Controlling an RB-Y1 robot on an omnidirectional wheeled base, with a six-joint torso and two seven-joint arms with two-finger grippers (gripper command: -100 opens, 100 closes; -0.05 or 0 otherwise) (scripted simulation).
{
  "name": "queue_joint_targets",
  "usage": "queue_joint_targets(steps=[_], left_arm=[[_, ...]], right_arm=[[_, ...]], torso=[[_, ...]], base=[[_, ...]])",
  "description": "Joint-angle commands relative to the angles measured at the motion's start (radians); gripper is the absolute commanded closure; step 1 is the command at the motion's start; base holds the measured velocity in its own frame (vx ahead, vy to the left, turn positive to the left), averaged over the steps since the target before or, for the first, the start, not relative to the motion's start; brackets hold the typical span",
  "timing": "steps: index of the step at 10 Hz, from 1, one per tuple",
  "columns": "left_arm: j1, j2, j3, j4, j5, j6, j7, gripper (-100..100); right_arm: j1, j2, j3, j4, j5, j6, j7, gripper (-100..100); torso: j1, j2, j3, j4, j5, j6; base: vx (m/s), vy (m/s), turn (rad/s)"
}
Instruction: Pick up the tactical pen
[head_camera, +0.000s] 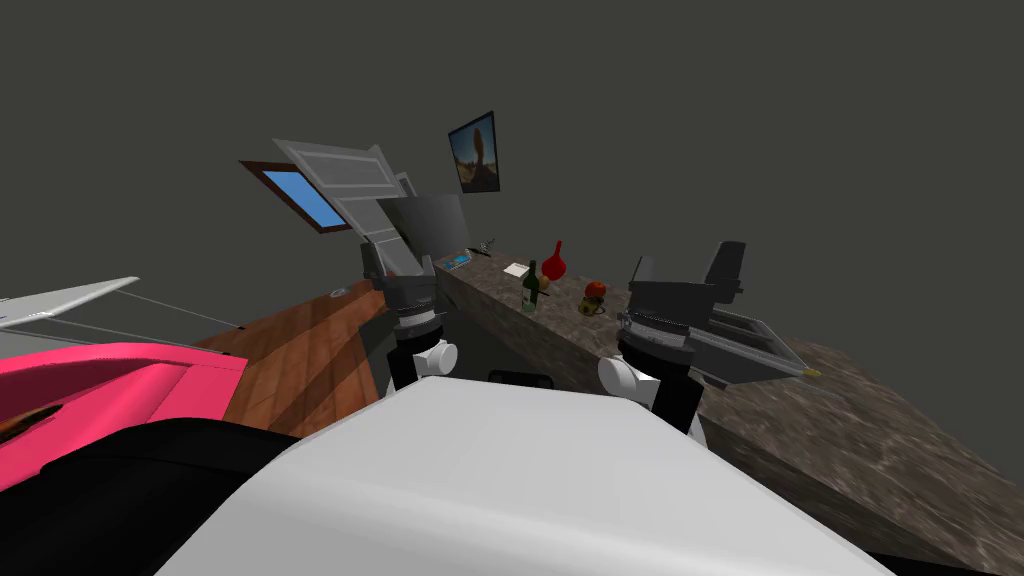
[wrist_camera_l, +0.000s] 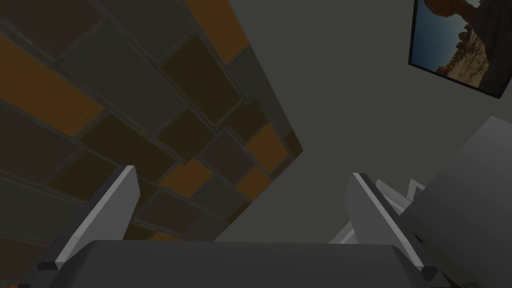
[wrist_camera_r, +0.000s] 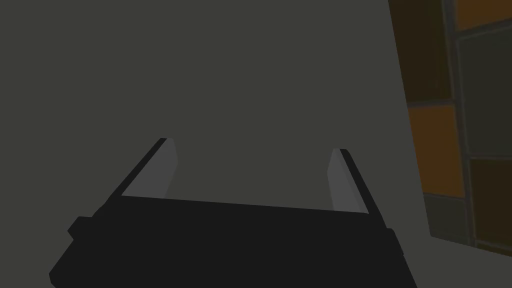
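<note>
The left gripper (wrist_camera_l: 245, 175) is raised nearest to me with its fingers wide apart and nothing between them, and the right gripper (wrist_camera_r: 252, 145) is also wide and empty. The tactical pen (head_camera: 758, 359), as far as I can tell the small dark stick, lies on the stone counter (head_camera: 880, 440) just beside the green bottle (head_camera: 530, 288).

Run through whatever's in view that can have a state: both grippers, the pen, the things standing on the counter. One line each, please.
Left gripper: open, holding nothing.
Right gripper: open, holding nothing.
Dark pen: lying flat on the counter beside the green bottle, not gripped.
Green bottle: standing upright.
Red vase: standing upright.
</note>
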Motion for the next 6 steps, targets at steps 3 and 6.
queue_joint_targets(steps=[3, 6], left_arm=[[0.000, 0.000, 0.000, 0.000, 0.000, 0.000, 0.000, 0], [0.000, 0.000, 0.000, 0.000, 0.000, 0.000, 0.000, 0]], right_arm=[[-0.027, -0.089, 0.024, 0.042, 0.022, 0.012, 0.001, -100], [-0.061, -0.177, 0.059, 0.100, 0.051, 0.024, 0.004, -100]], torso=[[-0.001, 0.004, 0.002, 0.001, 0.000, 0.000], [-0.002, 0.007, 0.004, 0.002, -0.001, 0.000]], base=[[-0.075, -0.021, 0.098], [-0.111, -0.030, 0.123]])
